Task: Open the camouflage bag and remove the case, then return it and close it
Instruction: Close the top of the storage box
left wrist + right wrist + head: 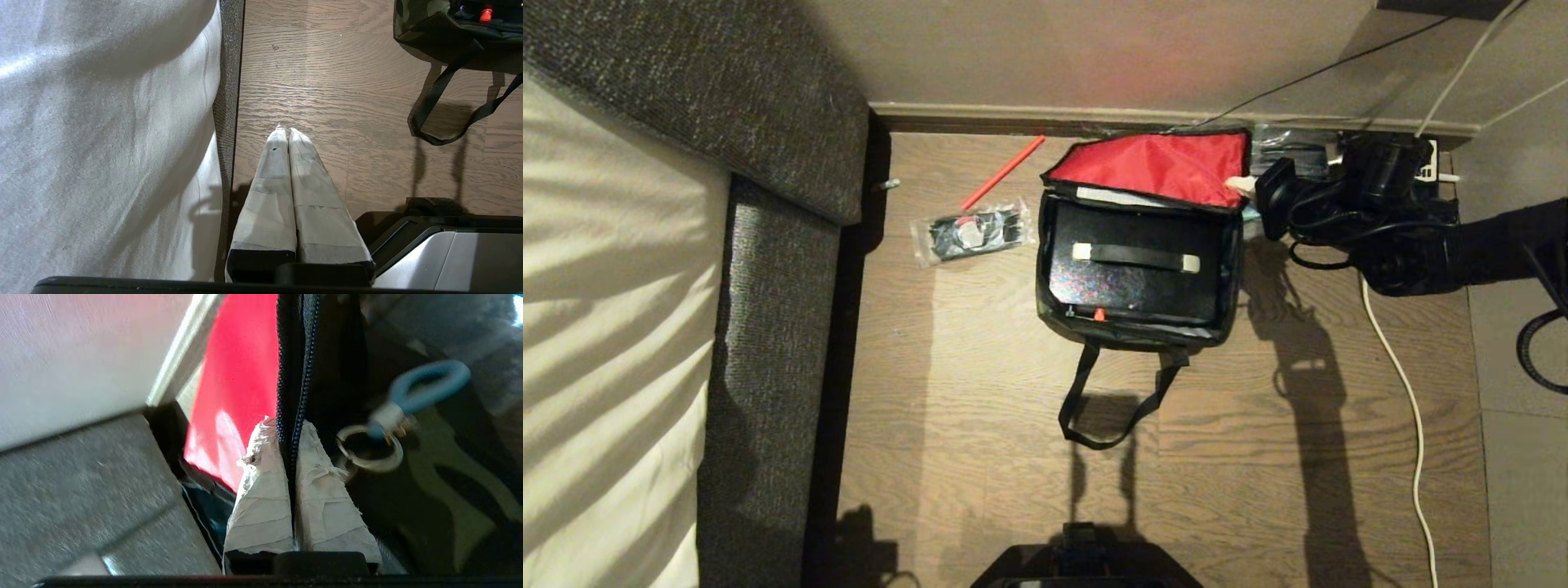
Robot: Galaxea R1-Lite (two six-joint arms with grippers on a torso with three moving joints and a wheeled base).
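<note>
Bag (1058,306) soft, lid floppy | right tool (292,455) pinched on zipper edge (291,375) | case (1135,282) rigid, slick: grab strap handle (1135,256) | left tool (288,136) closed, empty

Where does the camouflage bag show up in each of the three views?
Head view: camouflage bag lies centre on the floor, flap open, case inside.
Left wrist view: its corner shows at one edge.
Right wrist view: flap edge pinched by the right gripper.
Shared landmark in the head and right wrist views: the red lining.

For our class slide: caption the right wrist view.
Right gripper fingers shut on the open camouflage bag flap's zipper edge.
</note>
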